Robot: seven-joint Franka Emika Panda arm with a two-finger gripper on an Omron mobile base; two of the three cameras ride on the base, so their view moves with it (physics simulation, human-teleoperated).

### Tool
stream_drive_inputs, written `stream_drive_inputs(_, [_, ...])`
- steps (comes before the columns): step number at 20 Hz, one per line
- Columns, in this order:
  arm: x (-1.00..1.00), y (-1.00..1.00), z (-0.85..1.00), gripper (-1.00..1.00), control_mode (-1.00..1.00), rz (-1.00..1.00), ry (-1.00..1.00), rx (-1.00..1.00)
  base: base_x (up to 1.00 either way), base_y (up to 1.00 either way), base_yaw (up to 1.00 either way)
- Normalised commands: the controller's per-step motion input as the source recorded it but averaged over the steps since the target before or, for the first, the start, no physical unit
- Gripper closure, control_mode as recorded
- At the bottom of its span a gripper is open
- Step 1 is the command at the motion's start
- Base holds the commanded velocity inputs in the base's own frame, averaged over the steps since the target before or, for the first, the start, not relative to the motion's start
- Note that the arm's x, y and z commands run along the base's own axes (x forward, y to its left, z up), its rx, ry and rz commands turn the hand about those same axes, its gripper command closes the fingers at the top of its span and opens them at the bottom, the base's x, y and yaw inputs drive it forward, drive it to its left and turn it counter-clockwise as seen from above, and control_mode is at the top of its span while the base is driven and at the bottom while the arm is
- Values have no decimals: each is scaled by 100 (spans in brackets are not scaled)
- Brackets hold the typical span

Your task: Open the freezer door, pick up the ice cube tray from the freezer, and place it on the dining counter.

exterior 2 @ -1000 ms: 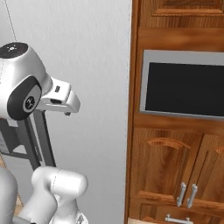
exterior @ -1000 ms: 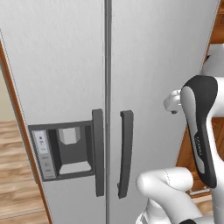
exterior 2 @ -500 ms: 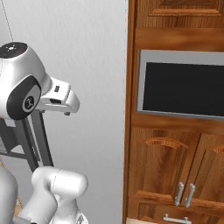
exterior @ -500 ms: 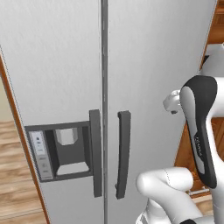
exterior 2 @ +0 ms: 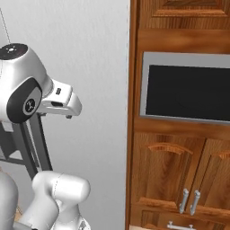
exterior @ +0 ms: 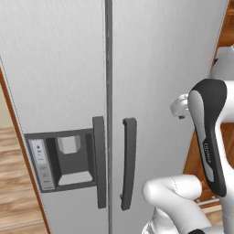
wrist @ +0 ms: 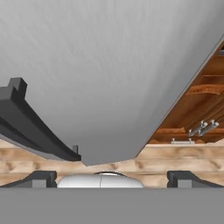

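Sliding a little leftward across the left base view since a second ago, the whole fridge front shows that the base has moved, not the doors. Both doors are shut. The tall brushed-silver freezer door [exterior: 55,82] stands on the left, with its dark grey vertical handle [exterior: 99,168] and recessed dispenser panel [exterior: 64,157]; its top and bottom are cut off. The plain silver door [exterior: 164,68] on the right carries a matching dark handle [exterior: 128,162]. The freezer's inside and any tray in it are hidden behind the closed door. In the hand view the gripper [wrist: 112,178] has its two dark fingertips [wrist: 41,178] spread wide apart, holding nothing, in front of the right door. Wooden cabinets [exterior 2: 179,179] with a dark built-in oven window [exterior 2: 188,92] stand to the right.
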Motion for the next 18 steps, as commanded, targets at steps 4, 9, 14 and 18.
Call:
stream_drive_inputs(4, [0, 0, 0, -100, 100, 0, 0, 0, 29, -5, 0])
stream_drive_inputs(9, [-11, 16, 0, -100, -100, 0, -1, -1, 1, 0, 0])
stream_drive_inputs(14, [-16, 94, 0, -100, -100, 0, -4, -10, 0, 0, 0])
stream_drive_inputs(18, [0, 100, -1, -100, -100, 0, -5, -12, 0, 0, 0])
